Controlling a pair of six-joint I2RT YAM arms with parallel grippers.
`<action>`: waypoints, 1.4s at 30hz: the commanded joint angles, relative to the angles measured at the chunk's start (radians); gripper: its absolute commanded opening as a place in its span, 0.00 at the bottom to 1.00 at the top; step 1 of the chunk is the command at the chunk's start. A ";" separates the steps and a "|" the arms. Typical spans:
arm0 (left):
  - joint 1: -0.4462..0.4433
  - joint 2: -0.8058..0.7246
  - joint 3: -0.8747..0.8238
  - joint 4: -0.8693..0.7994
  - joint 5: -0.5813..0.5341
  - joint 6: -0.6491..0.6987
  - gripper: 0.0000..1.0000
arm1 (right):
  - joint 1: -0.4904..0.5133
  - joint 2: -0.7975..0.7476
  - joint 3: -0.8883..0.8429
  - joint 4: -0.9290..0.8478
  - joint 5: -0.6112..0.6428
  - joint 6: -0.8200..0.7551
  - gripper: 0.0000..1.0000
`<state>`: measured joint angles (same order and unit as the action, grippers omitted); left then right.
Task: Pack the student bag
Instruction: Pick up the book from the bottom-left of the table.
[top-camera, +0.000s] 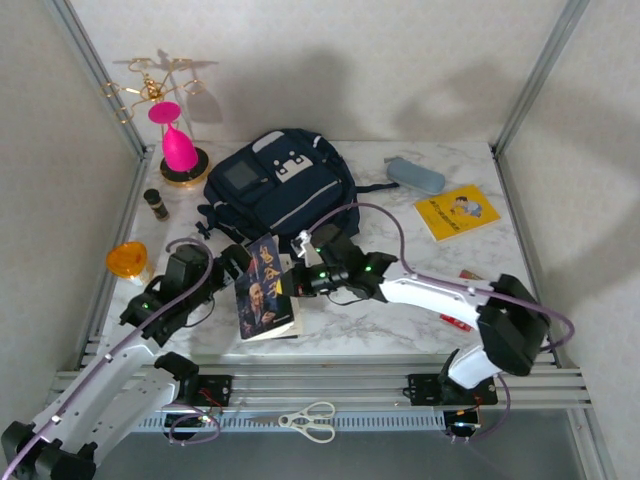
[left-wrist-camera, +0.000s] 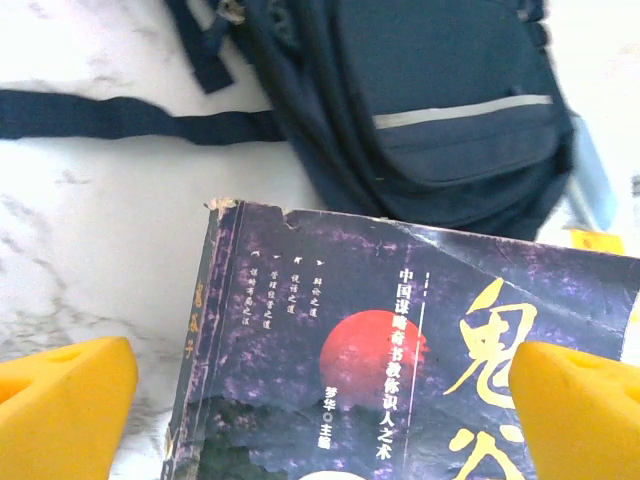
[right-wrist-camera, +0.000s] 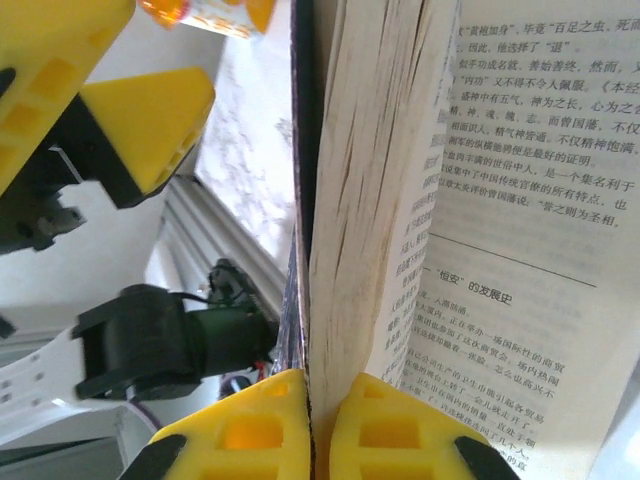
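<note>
Finds the bag (top-camera: 280, 185) lying flat at the middle of the tabletop's far edge, patch side up, with a strap (left-wrist-camera: 120, 115) stretched over the marble beside it. Notes a dark-covered book (top-camera: 265, 290) raised on edge near the front edge, left of centre, just short of the bag. Records the right gripper (top-camera: 297, 277) clenched on the book, its fingers (right-wrist-camera: 240, 430) pinching cover and page block together. Records the left gripper (top-camera: 232, 262) spread wide and grasping nothing, its yellow pads (left-wrist-camera: 60, 400) standing to either side of the cover and clear of it. Lists also a grey pencil case (top-camera: 415, 175) and a yellow booklet (top-camera: 457, 212) toward the far right corner, an orange cup (top-camera: 127, 260) at the left edge, and scissors (top-camera: 308, 420) on the rail below the front edge.
</note>
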<state>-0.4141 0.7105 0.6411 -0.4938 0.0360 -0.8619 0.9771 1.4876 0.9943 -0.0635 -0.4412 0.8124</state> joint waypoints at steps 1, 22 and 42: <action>0.009 0.007 0.058 -0.040 0.099 0.038 0.96 | -0.050 -0.137 -0.043 0.084 -0.042 0.025 0.00; -0.155 0.209 0.055 0.591 0.492 -0.100 0.84 | -0.436 -0.338 -0.109 0.259 -0.483 0.147 0.00; -0.205 0.311 0.109 0.811 0.511 -0.163 0.00 | -0.608 -0.293 -0.145 0.127 -0.527 0.035 0.87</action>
<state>-0.5995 1.0229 0.7052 0.1764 0.5068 -0.9970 0.3950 1.2194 0.8707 0.0265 -0.9443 0.8501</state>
